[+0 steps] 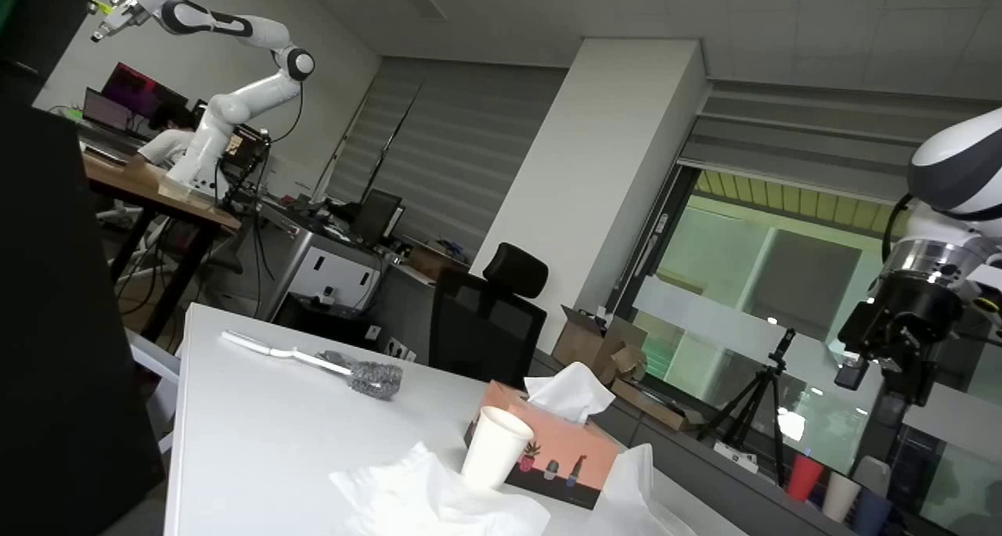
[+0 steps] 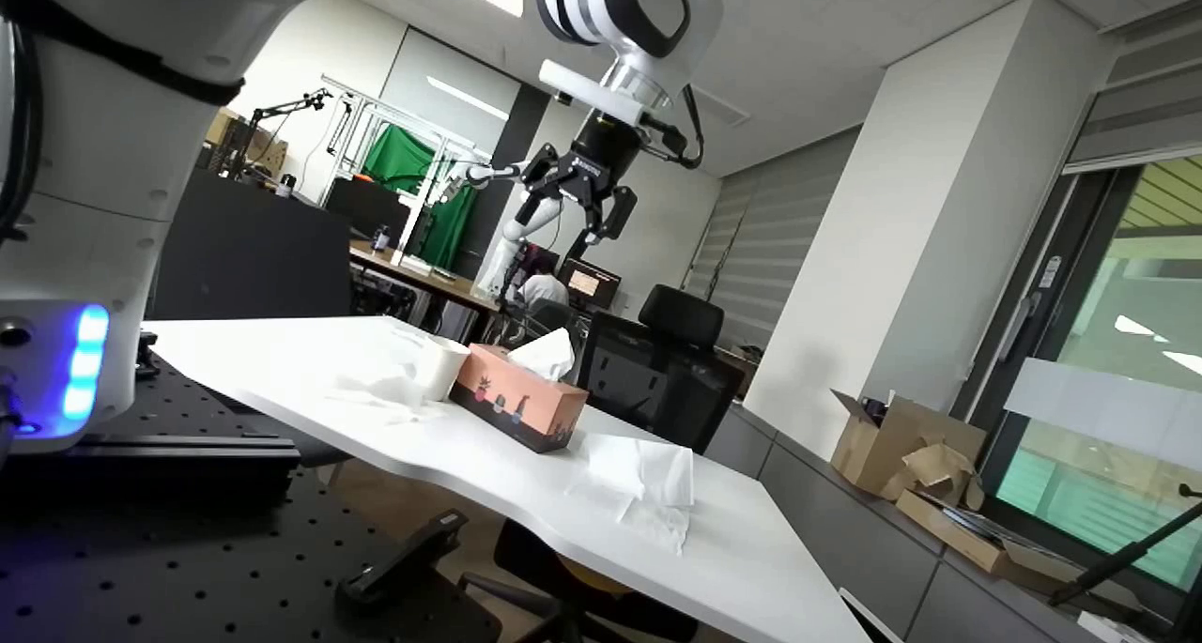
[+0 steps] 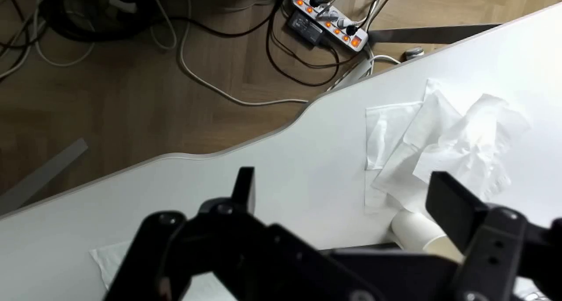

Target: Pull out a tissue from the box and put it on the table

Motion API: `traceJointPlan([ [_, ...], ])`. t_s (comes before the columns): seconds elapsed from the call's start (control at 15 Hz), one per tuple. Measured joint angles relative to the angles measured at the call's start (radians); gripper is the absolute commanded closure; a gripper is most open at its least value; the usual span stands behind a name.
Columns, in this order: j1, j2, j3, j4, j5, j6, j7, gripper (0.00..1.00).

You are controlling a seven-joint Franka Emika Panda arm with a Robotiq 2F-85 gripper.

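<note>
The gripper [image 3: 346, 191] hangs above the tissue box [image 2: 519, 406] and well apart from it, its two fingers [image 3: 454, 208] spread with nothing between them. The tissue [image 2: 547, 354] to be pulled stands as a loose white tuft out of the top of the box. It looks light and limp and will likely crumple at a touch; thin as it seems, it could tear under a sharp tug. The best hold is probably a pinch across the tuft, low toward the box top, then a steady pull straight up. The box looks like light cardboard and may slide or lift with the pull. A paper cup [image 1: 496, 446] stands upright just beside the box; whether they touch is unclear. Past the cup from the box, loose tissues [image 2: 380, 397] lie on the table [image 2: 742, 554]. A flatter tissue [image 2: 648, 483] lies near the box's opposite end, and a brush [image 1: 356, 370] well apart from the box.
</note>
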Motion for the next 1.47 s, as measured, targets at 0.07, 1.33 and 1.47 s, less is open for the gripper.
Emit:
traceJointPlan([
  [0.07,0.0,0.0,0.0,0.0,0.0,0.0,0.0,0.0],
  [1.33,0.041,0.651,0.271,0.185,0.14,0.894,-0.383,0.0],
  [1.47,0.043,0.744,0.303,0.248,0.213,1.019,-0.377,0.0],
])
